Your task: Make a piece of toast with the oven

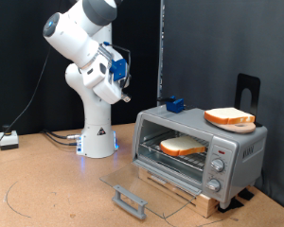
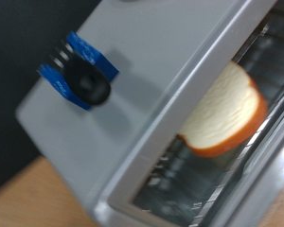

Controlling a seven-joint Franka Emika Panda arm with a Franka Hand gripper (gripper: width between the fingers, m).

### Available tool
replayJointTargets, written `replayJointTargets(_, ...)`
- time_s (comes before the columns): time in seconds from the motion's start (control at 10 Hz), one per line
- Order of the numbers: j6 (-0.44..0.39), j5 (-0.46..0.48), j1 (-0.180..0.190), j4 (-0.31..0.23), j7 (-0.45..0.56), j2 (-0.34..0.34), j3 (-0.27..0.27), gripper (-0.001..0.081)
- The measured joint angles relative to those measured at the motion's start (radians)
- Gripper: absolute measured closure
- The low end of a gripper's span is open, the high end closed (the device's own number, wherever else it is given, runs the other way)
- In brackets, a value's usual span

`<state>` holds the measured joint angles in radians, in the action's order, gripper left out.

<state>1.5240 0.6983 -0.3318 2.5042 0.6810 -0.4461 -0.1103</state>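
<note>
On the exterior view's right, the oven (image 1: 201,147) sits on a wooden base, the biggest thing after the arm itself. Its glass door (image 1: 147,187) is dropped flat, grey handle (image 1: 130,200) at the near edge. Inside, the piece of toast (image 1: 183,146) lies flat on the wire rack (image 1: 180,154); in the wrist view it shows as a pale face with an orange-tan crust (image 2: 227,113) just under the oven's top edge. A second slice (image 1: 229,117) rests on a plate on the oven roof, and a small blue-and-black object (image 1: 172,104) sits on the roof's far corner, seen close in the wrist view (image 2: 79,72).

The gripper (image 1: 123,87) hangs raised, above and to the exterior view's left of the oven, well apart from the toast and touching nothing. I cannot tell whether its fingers are parted or closed; nothing shows between them.

As a judgement, the slice looks light, fairly stiff but crushable and crumbly, with a dry, non-slippery face. The crust edge nearest the door opening seems the sensible place to pinch it, gently, since one flat face lies against the rack.
</note>
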Motion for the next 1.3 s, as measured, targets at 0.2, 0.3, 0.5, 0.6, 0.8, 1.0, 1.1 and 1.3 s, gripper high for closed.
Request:
replayJointTargets(0.2,-0.107,-0.006,-0.02,-0.078,-0.169,0.104,-0.025,-0.0003)
replayJointTargets(0.3,-0.152,-0.038,-0.023,-0.119,-0.179,0.16,-0.039,-0.0003)
replayJointTargets(0.5,-0.163,-0.092,-0.028,-0.179,-0.13,0.248,-0.06,-0.0003)
replayJointTargets(0.6,-0.148,-0.096,-0.034,-0.198,-0.107,0.28,-0.071,-0.0003)
replayJointTargets(0.8,-0.111,-0.095,-0.047,-0.223,-0.088,0.333,-0.092,-0.0003)
replayJointTargets(1.0,-0.053,-0.09,-0.063,-0.234,-0.077,0.381,-0.11,-0.0003)
replayJointTargets(1.1,-0.036,-0.093,-0.07,-0.24,-0.074,0.408,-0.12,-0.0003)
replayJointTargets(1.3,-0.033,-0.112,-0.086,-0.256,-0.059,0.469,-0.136,-0.0003)
